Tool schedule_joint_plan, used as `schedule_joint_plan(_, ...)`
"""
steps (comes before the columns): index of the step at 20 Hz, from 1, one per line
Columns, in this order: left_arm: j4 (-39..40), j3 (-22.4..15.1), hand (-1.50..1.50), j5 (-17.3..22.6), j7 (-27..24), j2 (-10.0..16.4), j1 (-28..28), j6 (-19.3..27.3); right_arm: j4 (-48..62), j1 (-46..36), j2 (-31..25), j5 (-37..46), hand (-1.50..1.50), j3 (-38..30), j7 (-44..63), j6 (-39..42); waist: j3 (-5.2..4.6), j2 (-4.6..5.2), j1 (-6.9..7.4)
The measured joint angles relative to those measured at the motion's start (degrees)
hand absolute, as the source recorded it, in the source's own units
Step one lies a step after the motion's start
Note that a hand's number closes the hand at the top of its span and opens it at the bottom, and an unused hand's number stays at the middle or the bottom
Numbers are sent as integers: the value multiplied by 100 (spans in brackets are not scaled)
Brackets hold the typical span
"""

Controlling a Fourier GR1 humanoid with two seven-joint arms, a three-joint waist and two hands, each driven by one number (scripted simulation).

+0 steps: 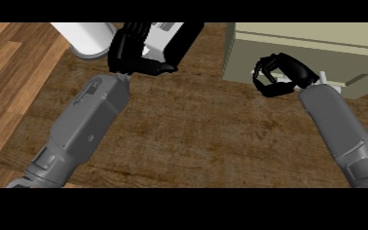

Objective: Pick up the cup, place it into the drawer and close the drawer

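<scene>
My right hand (282, 76) is curled up in front of the beige drawer unit (302, 53) at the right. Small white slivers of a thing I take to be the cup (323, 77) show between its fingers and beside the wrist; the hand hides the rest. A paler ledge of the drawer (357, 85) shows low at the right edge, just beyond the hand. How far the drawer stands out I cannot tell. My left hand (135, 48) rests open at the top centre, fingers up, touching nothing.
A tall white cylinder (86, 38) stands at the top left, just left of my left hand, at the edge of the brown wooden table. Both grey forearms come in from the lower edge.
</scene>
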Motion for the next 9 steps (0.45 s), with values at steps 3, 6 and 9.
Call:
schedule_joint_plan(3,-60,2,-150,23,21,54,62,-93,-66,50,-74,-119,150,-40,-7,222,11,14,54)
schedule_joint_plan(6,-107,-9,-150,43,32,65,123,-174,-140,94,-124,-242,150,-88,3,410,20,37,88)
schedule_joint_plan(9,-151,-12,-150,65,47,68,158,-236,-210,128,-177,-336,150,-111,34,592,30,57,117)
